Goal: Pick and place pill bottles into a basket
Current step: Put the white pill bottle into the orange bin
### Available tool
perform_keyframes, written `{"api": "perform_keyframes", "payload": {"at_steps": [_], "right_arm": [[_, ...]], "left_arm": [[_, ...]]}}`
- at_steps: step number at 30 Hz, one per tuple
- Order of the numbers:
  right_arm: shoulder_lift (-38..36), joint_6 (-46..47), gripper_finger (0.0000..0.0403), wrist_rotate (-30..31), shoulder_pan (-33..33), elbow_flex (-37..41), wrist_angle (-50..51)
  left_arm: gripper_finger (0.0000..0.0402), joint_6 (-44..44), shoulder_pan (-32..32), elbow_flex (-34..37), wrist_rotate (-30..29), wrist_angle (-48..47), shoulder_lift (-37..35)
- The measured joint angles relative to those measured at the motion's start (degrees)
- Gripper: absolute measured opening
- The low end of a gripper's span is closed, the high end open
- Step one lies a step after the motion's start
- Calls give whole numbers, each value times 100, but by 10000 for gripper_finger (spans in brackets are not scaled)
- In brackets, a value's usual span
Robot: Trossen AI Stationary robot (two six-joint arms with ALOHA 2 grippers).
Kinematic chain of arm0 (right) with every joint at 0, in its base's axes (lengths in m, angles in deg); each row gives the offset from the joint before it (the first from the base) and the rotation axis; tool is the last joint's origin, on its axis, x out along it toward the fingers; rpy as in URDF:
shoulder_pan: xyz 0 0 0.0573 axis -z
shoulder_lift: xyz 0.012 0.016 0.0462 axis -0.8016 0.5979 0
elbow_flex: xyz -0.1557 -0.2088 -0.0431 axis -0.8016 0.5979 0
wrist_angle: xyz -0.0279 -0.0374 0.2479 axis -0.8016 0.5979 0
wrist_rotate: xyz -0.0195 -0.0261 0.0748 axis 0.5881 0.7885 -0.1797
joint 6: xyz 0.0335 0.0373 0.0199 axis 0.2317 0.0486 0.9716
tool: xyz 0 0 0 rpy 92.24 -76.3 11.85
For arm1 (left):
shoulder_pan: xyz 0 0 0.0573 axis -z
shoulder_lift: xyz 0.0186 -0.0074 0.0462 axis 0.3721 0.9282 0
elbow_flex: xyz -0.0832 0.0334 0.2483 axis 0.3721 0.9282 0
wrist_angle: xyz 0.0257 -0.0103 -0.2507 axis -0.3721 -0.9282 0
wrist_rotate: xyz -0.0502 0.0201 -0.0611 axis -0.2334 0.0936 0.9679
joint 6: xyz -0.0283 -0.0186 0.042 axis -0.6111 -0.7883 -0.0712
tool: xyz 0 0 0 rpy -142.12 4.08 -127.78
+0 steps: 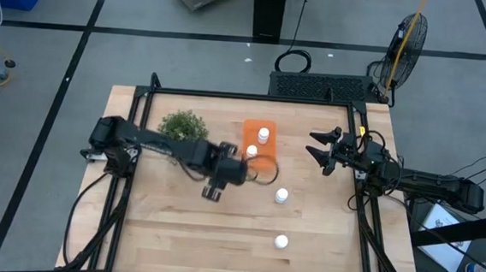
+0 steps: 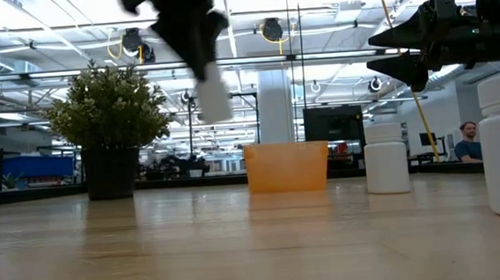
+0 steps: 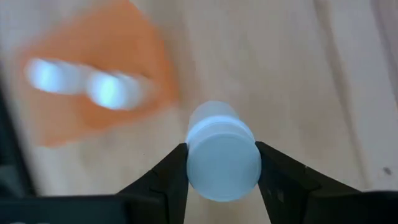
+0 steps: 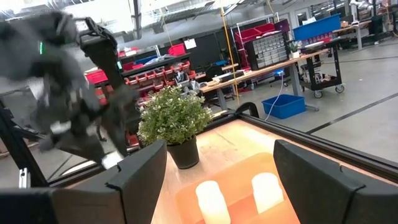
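1. The pill bottle [image 3: 222,155] I carry hangs upright, cap toward my wrist, above the table.
2. My left gripper [image 3: 222,167] is clamped on its sides.
3. The basket [image 1: 259,142], holding two bottles, lies just right and far of it.
4. My right gripper [image 1: 325,151] waits apart, further right.

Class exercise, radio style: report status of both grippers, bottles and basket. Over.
Left gripper shut on a pill bottle, airborne near the basket. Right gripper open, waiting at the table's right. Two bottles in basket, two on table. Path clear.

Overhead view straight down, low view table-level, both sharing basket [image 1: 258,142]
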Motion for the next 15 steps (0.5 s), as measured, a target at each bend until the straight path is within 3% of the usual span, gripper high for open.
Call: {"api": "perform_keyframes", "payload": {"at_steps": [4,9,15], "right_arm": [[1,44,286,-2,0,1,-34],[1,60,286,-4,0,0,-41],[2,17,286,-4,0,0,-42]], "left_arm": [[161,481,-547,-802,46,-84,-14],[161,1133,-1284,-1197,65,-22,-15],[161,1444,-2242,-1203,1124,538,64]]}}
